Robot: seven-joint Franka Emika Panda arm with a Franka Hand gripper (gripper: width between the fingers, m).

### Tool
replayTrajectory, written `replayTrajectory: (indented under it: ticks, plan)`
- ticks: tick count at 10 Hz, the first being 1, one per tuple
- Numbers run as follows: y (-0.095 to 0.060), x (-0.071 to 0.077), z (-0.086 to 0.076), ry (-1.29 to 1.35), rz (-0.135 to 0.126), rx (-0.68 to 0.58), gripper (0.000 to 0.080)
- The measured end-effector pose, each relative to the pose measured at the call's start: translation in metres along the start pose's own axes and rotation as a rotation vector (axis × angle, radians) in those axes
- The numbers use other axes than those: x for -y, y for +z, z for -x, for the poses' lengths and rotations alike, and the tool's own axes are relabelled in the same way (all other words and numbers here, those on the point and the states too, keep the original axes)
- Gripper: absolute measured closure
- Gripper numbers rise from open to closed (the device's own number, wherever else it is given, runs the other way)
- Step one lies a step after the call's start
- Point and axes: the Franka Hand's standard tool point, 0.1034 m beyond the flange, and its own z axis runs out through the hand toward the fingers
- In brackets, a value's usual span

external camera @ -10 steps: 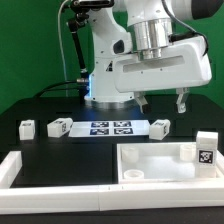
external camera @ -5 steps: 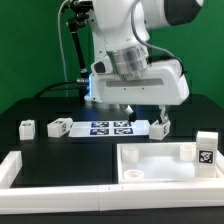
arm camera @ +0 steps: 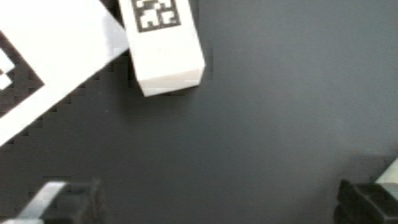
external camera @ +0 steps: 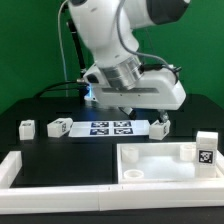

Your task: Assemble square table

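Note:
The square table's white panel (external camera: 160, 163) with a raised rim lies at the front right in the exterior view. A tagged leg block (external camera: 207, 149) stands at its right end. Three more leg blocks lie on the black table: two (external camera: 27, 127) (external camera: 60, 127) left of the marker board and one (external camera: 160, 126) right of it. My gripper (external camera: 144, 114) hangs tilted just above the table, behind the marker board's right end and close to the right leg block. It is open and empty. In the wrist view the gripper (arm camera: 214, 205) has its fingers wide apart over bare table, and a tagged leg block (arm camera: 160, 45) lies ahead of them.
The marker board (external camera: 110, 127) lies at the table's middle; its corner also shows in the wrist view (arm camera: 32, 65). Long white border bars run along the front (external camera: 60, 188) and the exterior view's left (external camera: 10, 166). Black cables hang behind the arm.
The gripper has come down, tilted and shifted toward the exterior view's left, ending low near the right leg block. It stays open. No part has moved.

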Motion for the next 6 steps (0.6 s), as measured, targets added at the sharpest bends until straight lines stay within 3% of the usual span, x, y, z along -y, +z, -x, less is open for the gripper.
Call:
replayTrajectory:
  ticks: [2,5,6]
  plan:
    - [0.016,-0.009,0.004,0.035,0.004,0.099,0.0150]
    - [0.018,-0.014,0.003,0.059,0.006,0.150,0.0150]
    - [0.023,-0.012,0.006,0.078,-0.024,0.159,0.0150]
